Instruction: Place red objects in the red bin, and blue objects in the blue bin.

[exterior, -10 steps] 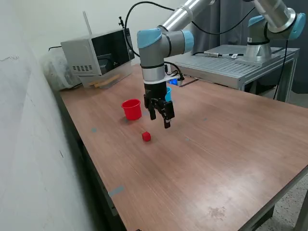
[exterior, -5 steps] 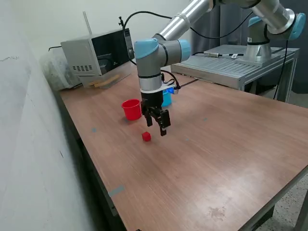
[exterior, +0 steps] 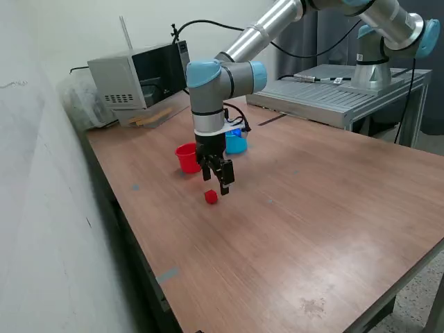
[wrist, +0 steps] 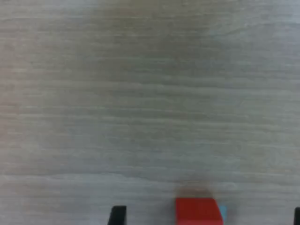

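Note:
One small red cube (exterior: 211, 198) lies on the wooden table (exterior: 312, 229). My gripper (exterior: 216, 183) hangs just above it, a little toward the exterior view's right, and stands open with nothing in it. In the wrist view the red cube (wrist: 197, 210) shows at the frame's edge between the two dark fingertips (wrist: 117, 214), nearer this one. The red bin (exterior: 187, 157) stands upright behind the cube. The light blue bin (exterior: 236, 143) is partly hidden by my arm. Blue objects are in view.
A grey box-shaped appliance (exterior: 139, 80) sits at the table's back corner. A second arm (exterior: 388, 41) stands on a metal bench (exterior: 347, 94) behind the table. Bits of blue tape (exterior: 166, 275) mark the tabletop near its edge.
My gripper has moved toward the exterior view's left, from in front of the blue bin to just above the red cube. The cube and both bins have stayed put.

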